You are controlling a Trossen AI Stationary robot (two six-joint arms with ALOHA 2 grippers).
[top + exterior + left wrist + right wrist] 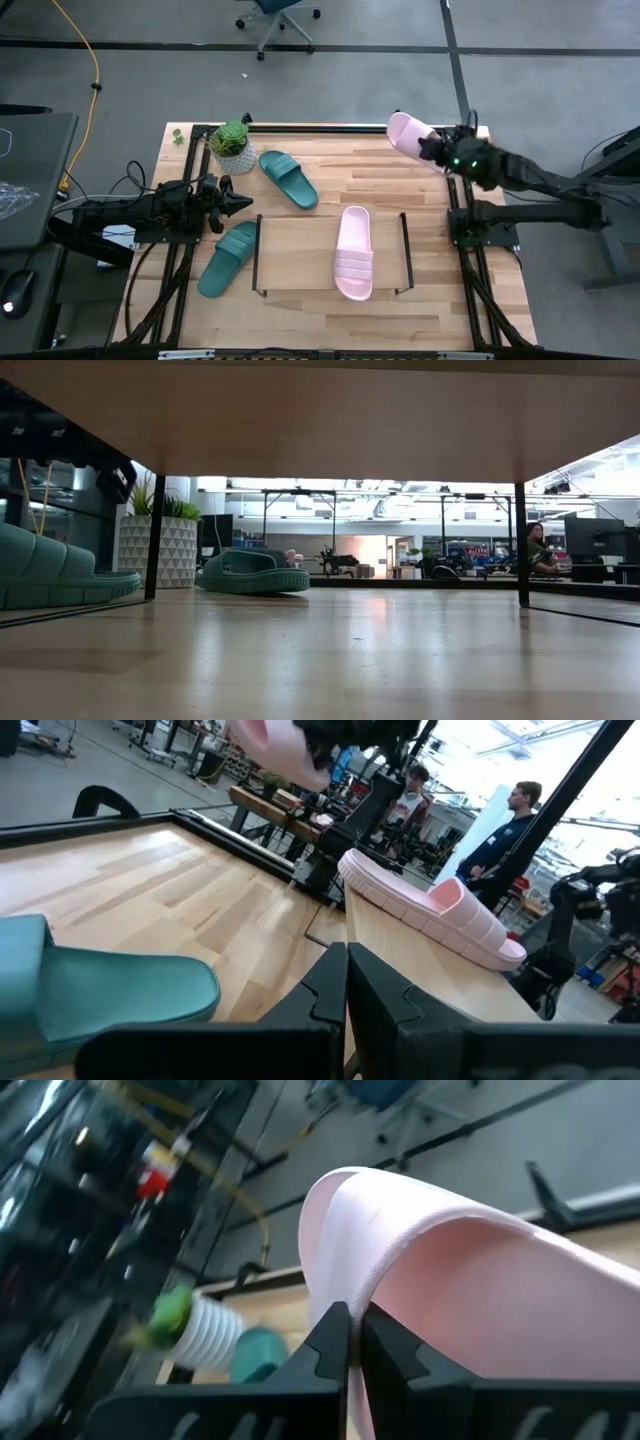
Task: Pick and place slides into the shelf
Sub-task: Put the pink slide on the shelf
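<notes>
Tabletop's far right corner: right claw (432, 147) pinches a pink slide (407, 131); left claw (245, 203) closed, empty.

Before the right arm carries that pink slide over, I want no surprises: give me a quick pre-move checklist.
1. Right gripper shut on the lifted pink slide: ok, pinched at the strap edge in the right wrist view.
2. Grip firm enough for travel: cannot tell.
3. Shelf has bare wood beside the pink slide on it: ok.
4. Left gripper shut, empty, parked at the shelf's left end: ok.
5. Two teal slides still off the shelf: not ok.
</notes>
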